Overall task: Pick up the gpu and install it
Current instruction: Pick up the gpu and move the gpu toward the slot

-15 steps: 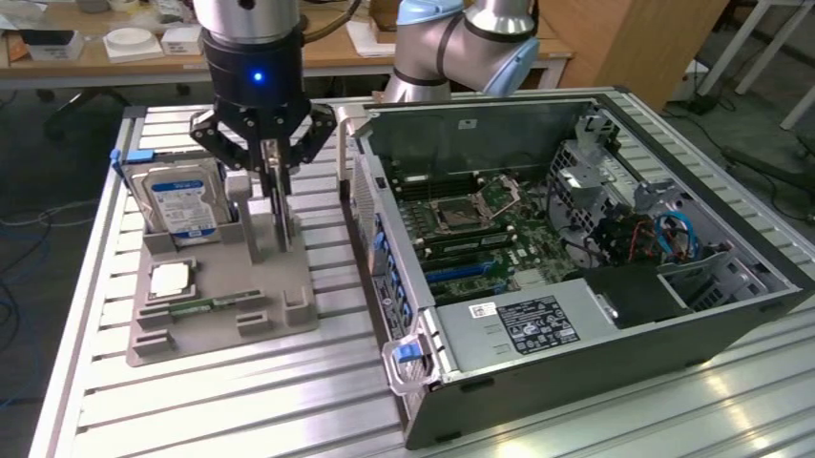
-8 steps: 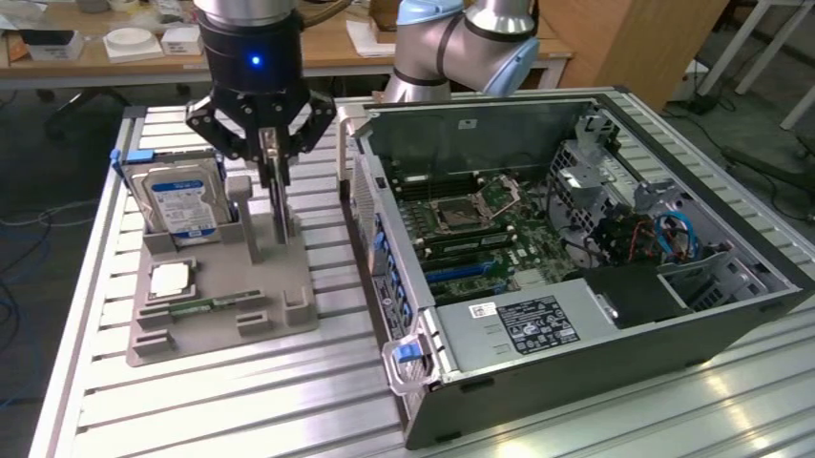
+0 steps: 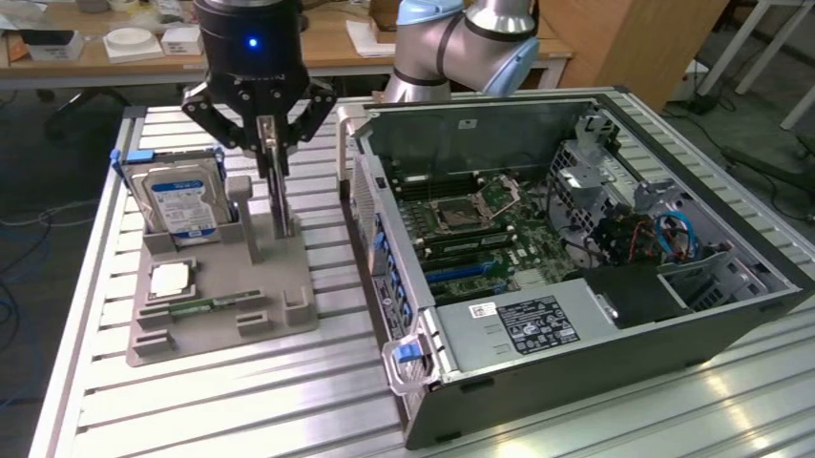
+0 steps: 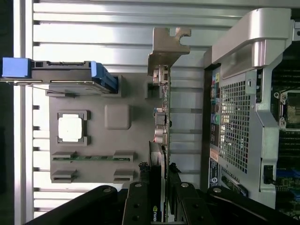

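Arm: The arm [image 3: 459,43] bends over the bench [image 3: 191,410], and its black wrist points straight down.
Jaws: The jaws [image 3: 271,157] are pinched shut on the top part of the gpu [image 3: 277,196], with one finger on each flat side.
Gpu: It stands on its thin edge right under the jaws. Its low end is down at the grey holder [image 3: 255,315]. I cannot tell if it has come out of its slot.
Bracket: The silver bracket [image 4: 166,47] sits at the far end of the card from the jaws.
Hard drive: The hard drive [image 3: 178,196] stands up in the same holder, near the jaws on the exterior view's left, with a gap between.
Computer case: The computer case [image 3: 574,286] lies open, near the jaws on the exterior view's right.
Room: A bare strip of bench runs between the holder and the case wall.
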{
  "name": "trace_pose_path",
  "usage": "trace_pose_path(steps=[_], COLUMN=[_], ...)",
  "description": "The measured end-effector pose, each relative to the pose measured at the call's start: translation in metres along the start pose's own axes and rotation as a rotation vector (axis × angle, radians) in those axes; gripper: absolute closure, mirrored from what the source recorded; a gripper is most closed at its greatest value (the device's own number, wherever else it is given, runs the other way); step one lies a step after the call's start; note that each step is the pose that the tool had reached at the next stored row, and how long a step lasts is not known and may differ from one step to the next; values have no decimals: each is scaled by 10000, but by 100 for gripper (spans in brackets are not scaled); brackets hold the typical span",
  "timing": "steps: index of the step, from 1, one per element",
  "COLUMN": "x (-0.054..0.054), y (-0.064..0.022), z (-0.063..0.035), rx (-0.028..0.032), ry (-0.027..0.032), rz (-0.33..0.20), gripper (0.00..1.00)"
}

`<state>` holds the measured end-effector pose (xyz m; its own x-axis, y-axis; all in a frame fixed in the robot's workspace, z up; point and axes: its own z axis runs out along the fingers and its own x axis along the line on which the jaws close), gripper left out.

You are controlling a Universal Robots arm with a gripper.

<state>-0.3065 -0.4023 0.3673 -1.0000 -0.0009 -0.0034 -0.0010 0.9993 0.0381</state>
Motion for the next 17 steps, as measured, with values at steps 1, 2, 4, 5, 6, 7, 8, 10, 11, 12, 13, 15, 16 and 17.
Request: trace_pose_path(steps=[1, 2, 4, 5, 6, 7, 8, 10, 11, 12, 13, 15, 16, 17], x=[0, 0, 0, 0, 0, -1, -4, -20, -31, -40, -51, -74, -85, -97], y=[1, 1, 3, 3, 4, 5, 5, 5, 6, 6, 6, 7, 8, 8], z=[-15, -32, -63, -82, -105, -117, -127, -143, -152, -163, -173, -196, -208, -220], rx=[-1, 0, 0, -1, 0, -1, -1, -2, -3, -1, -1, -1, -1, -2], ry=[-1, 0, 0, 0, 1, 0, 0, -2, -2, 1, 0, 0, 1, 1], rz=[0, 0, 0, 0, 0, -1, -1, -2, -1, -1, -1, -1, -1, 0], gripper=[74, 74, 74, 74, 74, 74, 74, 74, 74, 74, 74, 74, 74, 74])
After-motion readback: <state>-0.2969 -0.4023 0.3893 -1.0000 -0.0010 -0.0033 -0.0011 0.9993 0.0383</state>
